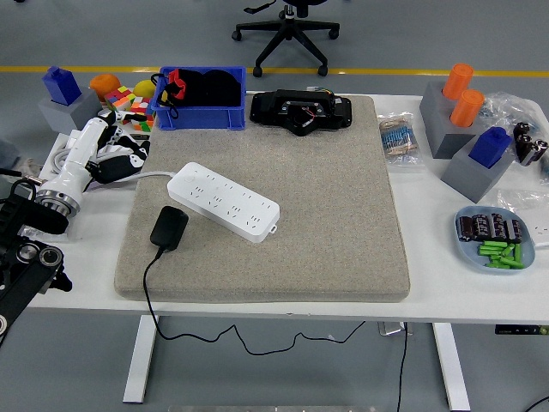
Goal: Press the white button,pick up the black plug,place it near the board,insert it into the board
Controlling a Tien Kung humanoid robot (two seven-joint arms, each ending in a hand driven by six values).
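One hand [116,159] in view, the left, resting on the desk [94,232] with fingers relaxed, empty; black plug [169,227] lies near the white board [223,201].

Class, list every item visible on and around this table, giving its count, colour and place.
power strip: one, white, mat's left centre
plug: one, black, beside the strip, cable trailing off the table
mat: one, beige, table centre
bin: one, blue, far left
black device: one, far centre
grey blocks: two, right, holding orange and blue pieces
plate: one, light blue, right edge, green and black parts
office chair: one, black, behind the table
left hand: white-black, resting at table's left
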